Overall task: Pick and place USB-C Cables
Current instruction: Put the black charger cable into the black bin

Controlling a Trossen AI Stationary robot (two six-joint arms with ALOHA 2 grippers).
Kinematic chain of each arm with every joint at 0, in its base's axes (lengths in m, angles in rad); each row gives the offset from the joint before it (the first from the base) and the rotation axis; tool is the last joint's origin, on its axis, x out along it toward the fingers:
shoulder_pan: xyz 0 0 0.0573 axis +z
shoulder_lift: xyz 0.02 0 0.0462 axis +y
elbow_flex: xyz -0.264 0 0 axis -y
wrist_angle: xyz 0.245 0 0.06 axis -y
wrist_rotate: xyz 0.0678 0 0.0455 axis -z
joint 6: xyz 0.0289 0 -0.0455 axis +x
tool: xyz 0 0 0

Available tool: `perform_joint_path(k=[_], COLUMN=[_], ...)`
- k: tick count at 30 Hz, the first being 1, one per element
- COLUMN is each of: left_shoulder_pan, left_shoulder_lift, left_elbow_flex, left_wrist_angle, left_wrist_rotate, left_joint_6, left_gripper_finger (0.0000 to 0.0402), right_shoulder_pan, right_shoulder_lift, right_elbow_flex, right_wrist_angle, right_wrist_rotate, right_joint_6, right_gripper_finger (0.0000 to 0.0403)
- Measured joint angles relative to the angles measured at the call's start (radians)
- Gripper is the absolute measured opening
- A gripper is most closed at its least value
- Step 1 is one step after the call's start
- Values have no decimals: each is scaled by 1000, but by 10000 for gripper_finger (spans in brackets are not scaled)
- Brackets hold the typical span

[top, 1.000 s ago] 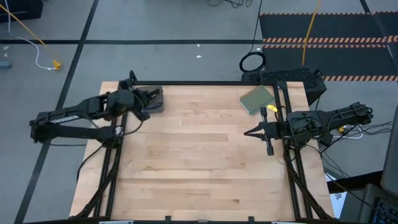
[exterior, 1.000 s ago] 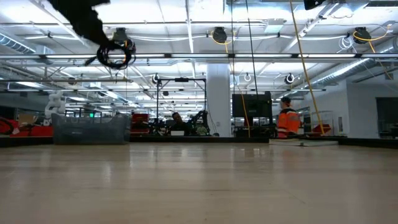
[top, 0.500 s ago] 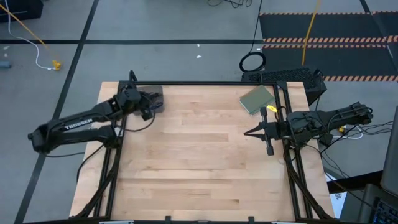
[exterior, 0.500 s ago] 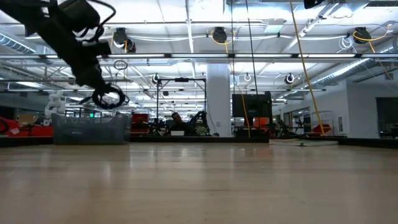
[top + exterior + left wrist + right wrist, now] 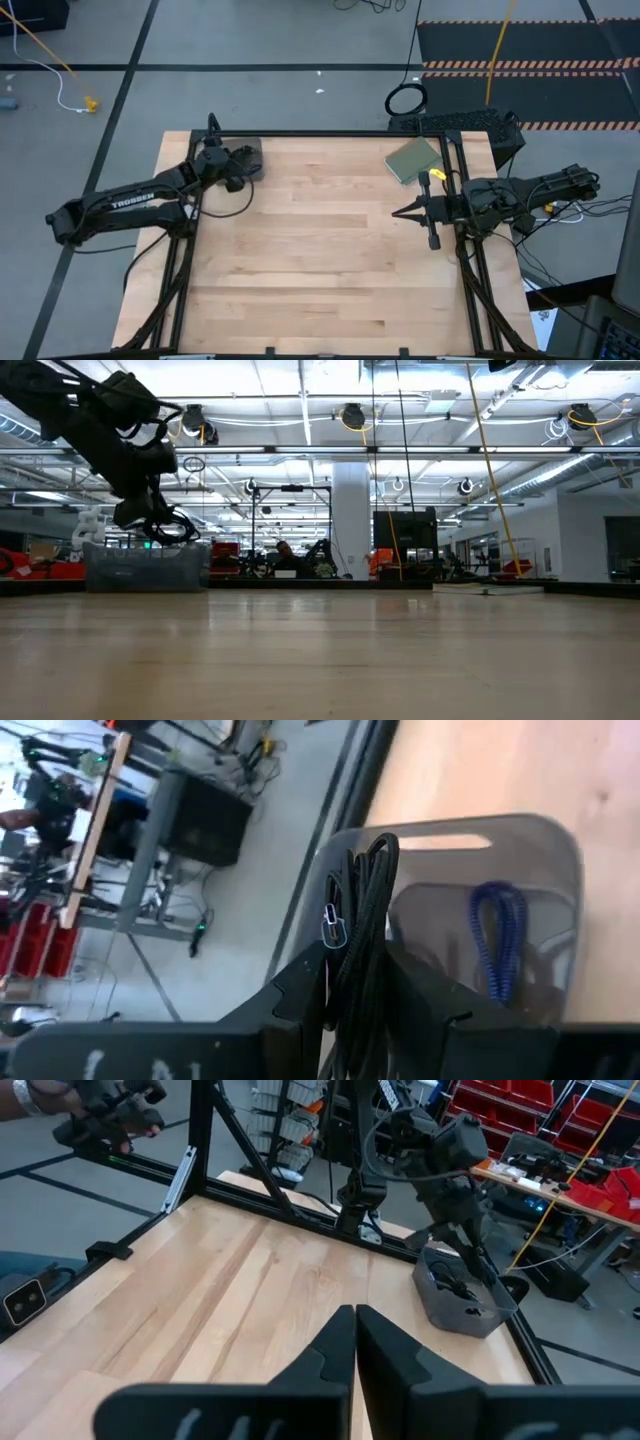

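Since a second ago, I've lowered the black USB-C cable (image 5: 362, 935), pinched in my left pincer (image 5: 365, 982), toward the grey bin (image 5: 560, 860) at the worktop's (image 5: 320, 260) eleven o'clock, where a blue cable (image 5: 498, 930) lies. Its loose loops could snag the rim and spill out. My right pincer (image 5: 355, 1318), pressed together, waits at three o'clock.

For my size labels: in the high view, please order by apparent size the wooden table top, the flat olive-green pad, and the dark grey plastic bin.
1. Wooden table top, by far the largest.
2. Flat olive-green pad.
3. Dark grey plastic bin: the left gripper partly covers it, so second and third places are unsure.
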Motion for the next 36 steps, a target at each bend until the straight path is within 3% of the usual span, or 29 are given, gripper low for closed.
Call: perform_joint_path(k=[13,29,32,36], left_shoulder_pan=[7,-21,-22,-22], left_shoulder_lift=[250,268,268,268], left_elbow_flex=[0,0,0,1], left_wrist_angle=[94,106,106,106], left_wrist_rotate=[-61,-58,-50,-49], left_joint_6=[13,-139,-182,-230], left_gripper_finger=[93,94,117,178], right_shoulder_pan=[0,0,0,0], right_shoulder_lift=[0,0,0,1], right_elbow_flex=[0,0,0,0], right_wrist_angle=[0,-17,-17,-18], right_wrist_rotate=[0,-4,-4,-4], right_joint_6=[-1,33,33,33], right_gripper_finger=[4,4,4,4])
